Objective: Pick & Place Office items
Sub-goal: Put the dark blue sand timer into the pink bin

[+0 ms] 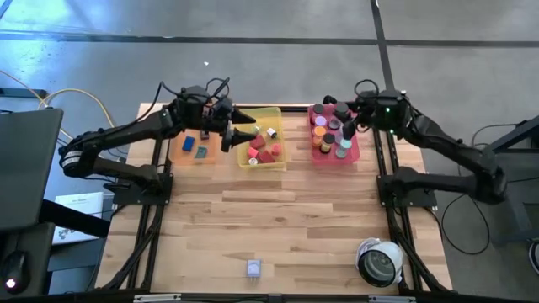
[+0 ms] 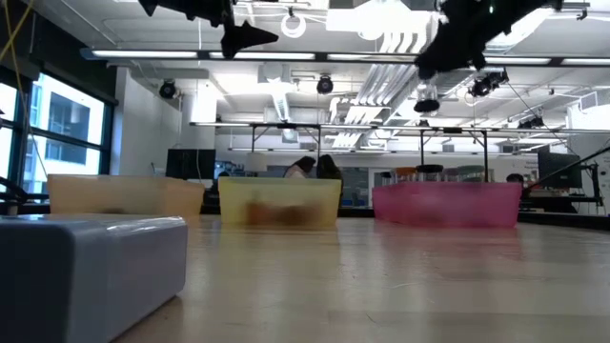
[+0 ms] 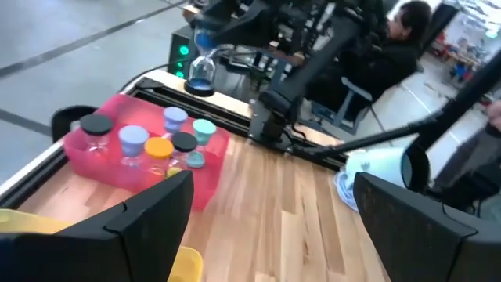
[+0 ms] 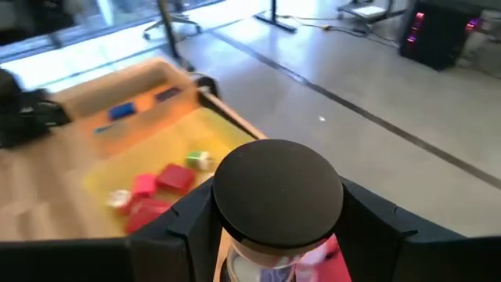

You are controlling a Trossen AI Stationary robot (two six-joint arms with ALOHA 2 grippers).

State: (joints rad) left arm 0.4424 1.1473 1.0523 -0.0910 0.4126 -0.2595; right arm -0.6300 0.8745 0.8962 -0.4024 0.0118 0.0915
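No writing can be read on anything here. The right gripper [image 4: 274,235] hangs above the pink translucent tray [image 1: 354,153], its fingers pinching a small clear jar with a round black lid [image 4: 278,192] from both sides. More jars with purple, orange, teal and black lids [image 3: 156,145] stand packed in that tray. The left gripper [image 3: 266,227] hovers over the yellow translucent tray [image 1: 278,114] with its fingers spread wide and holding nothing; red cubes [image 1: 265,151] lie in that tray below it.
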